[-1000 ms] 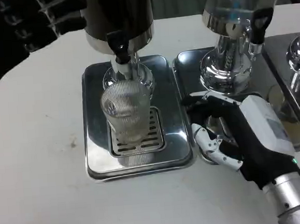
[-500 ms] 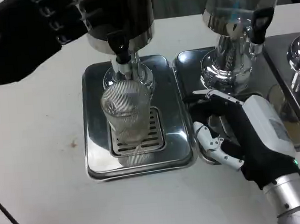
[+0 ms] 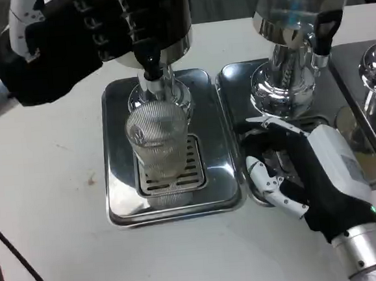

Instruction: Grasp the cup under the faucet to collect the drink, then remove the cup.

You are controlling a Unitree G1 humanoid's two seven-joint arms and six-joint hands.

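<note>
White table [image 3: 50, 210]: ribbed cup [image 3: 159, 146] upright on drip tray [image 3: 121, 204] under faucet [image 3: 151, 68], mouth up; left robot hand [image 3: 69, 42] grip indiscernible, right robot hand [image 3: 298, 171] fingers apart, empty.

Looking like a drinks station set up as a robot test bench: a white desk [image 3: 50, 210] is carrying a row of beverage dispensers, a dark-bodied one [image 3: 156, 19] with a faucet [image 3: 149, 62] over a steel drip tray [image 3: 117, 152], and a clear-tank one [image 3: 295, 15] on a chrome base. A ribbed glass cup [image 3: 159, 146] is sitting on the grille. A black cable [image 3: 15, 258] is trailing across the desk.
</note>
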